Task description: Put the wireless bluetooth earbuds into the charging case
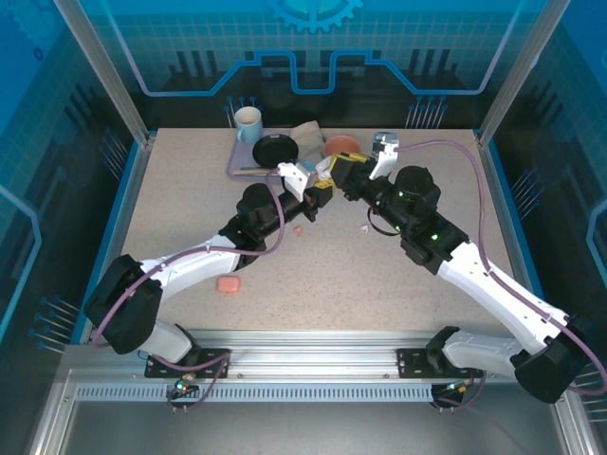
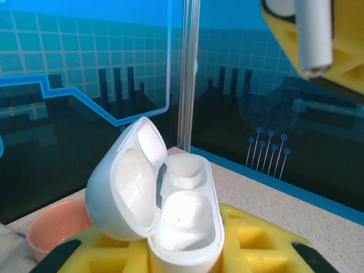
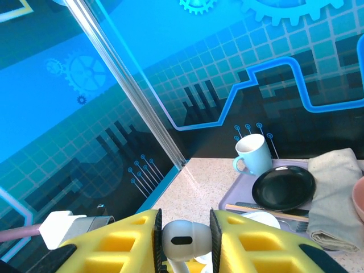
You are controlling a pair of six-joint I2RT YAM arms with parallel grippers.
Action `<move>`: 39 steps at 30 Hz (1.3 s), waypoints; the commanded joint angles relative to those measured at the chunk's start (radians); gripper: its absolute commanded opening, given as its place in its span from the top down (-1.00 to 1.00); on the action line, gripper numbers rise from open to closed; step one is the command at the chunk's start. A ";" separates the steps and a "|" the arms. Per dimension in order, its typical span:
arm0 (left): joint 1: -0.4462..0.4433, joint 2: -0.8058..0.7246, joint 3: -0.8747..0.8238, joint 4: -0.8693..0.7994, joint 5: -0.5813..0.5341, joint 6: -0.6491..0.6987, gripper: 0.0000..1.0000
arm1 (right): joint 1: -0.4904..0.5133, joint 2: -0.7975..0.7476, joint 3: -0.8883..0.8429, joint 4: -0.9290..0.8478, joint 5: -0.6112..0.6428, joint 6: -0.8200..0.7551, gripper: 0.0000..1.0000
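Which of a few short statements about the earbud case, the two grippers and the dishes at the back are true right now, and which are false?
1. The left gripper holds a white case with its lid open. True.
2. Both sockets in that case already hold earbuds. False: both are empty.
3. The right gripper is shut on a white earbud. True.
4. The mug lies tipped over on the black plate. False: it stands upright beside the plate, on the tray.
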 commanded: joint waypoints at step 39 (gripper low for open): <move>-0.011 -0.006 0.083 -0.050 -0.036 -0.064 1.00 | 0.035 0.060 -0.090 0.171 0.068 0.057 0.43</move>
